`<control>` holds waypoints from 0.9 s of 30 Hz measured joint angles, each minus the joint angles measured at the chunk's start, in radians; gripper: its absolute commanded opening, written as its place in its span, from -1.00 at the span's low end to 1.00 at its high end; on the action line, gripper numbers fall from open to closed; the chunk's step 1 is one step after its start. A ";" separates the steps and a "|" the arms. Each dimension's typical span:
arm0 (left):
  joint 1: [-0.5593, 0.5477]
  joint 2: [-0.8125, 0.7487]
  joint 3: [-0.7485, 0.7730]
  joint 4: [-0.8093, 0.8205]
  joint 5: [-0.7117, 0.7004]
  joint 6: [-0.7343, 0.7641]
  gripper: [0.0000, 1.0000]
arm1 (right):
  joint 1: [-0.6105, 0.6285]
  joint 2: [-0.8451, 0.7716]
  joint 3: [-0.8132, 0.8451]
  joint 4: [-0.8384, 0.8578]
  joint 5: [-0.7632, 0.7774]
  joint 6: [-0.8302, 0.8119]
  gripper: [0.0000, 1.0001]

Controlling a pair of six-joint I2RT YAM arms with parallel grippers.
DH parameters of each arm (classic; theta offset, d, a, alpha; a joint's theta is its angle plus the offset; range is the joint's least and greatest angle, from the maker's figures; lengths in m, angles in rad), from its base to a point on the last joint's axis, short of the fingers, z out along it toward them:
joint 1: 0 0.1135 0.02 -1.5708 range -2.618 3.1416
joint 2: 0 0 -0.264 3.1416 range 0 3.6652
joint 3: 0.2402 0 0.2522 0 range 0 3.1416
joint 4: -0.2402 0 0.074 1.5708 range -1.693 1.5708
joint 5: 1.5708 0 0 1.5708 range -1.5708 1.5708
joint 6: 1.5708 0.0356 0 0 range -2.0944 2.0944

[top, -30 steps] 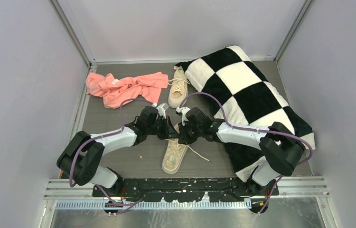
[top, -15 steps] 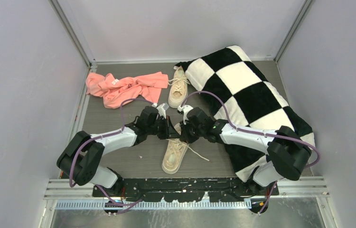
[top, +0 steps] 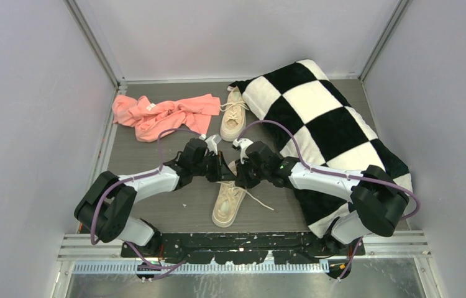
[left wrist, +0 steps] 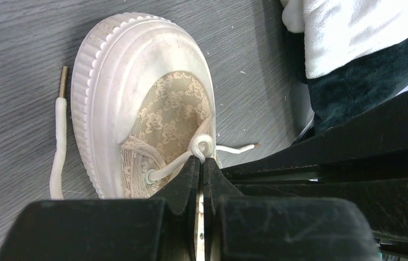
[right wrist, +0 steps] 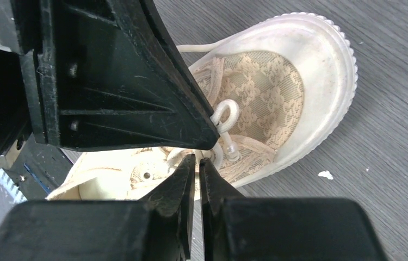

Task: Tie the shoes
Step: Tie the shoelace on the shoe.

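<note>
Near shoe (top: 227,205): table centre, under both claws. Far shoe (top: 233,118): beside pillow (top: 324,118). Left gripper (left wrist: 202,163): clamped on small lace loop (left wrist: 202,145). Right gripper (right wrist: 197,163): narrow slit, grip undeterminable; edged away from left. Bow unfinished.

White-and-black right arm (top: 330,180): elbow swung right & sl. nearer (further over near end of black-and-white checkered pillow (top: 324,118)). Its black two-finger right gripper (top: 237,179) nudged right, tips no closer to black left gripper (top: 223,176).
</note>
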State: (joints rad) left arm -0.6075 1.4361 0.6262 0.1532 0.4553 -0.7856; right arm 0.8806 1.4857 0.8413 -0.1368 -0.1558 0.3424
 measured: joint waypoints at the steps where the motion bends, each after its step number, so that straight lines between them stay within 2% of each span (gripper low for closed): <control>1: 0.000 0.000 0.000 0.000 0.001 0.000 -0.99 | 0.000 0.000 0.000 0.002 -0.004 0.000 -0.69; 5: 0.000 0.002 0.000 0.001 0.010 0.000 -0.99 | 0.000 0.003 0.000 0.010 -0.010 0.000 -0.64; 8: 0.000 0.016 0.000 0.008 0.029 0.001 -0.99 | 0.000 0.021 0.002 0.015 -0.013 0.000 -0.51; 16: 0.000 0.034 0.000 0.007 0.054 0.008 -0.99 | 0.000 0.042 0.005 0.017 -0.014 -0.018 -0.35; 20: 0.000 0.034 0.000 0.006 0.060 0.009 -0.99 | 0.002 0.042 0.010 0.010 -0.014 -0.043 -0.37; 25: 0.001 0.043 0.006 0.006 0.066 0.010 -0.99 | 0.003 0.050 0.036 -0.032 -0.006 -0.083 -0.58; 27: 0.001 0.048 0.008 0.006 0.064 0.012 -0.99 | 0.003 0.064 0.047 -0.044 -0.004 -0.090 -0.47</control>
State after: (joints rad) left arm -0.6064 1.4841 0.6342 0.1589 0.5194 -0.7734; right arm 0.8837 1.5497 0.8883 -0.1810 -0.1596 0.2520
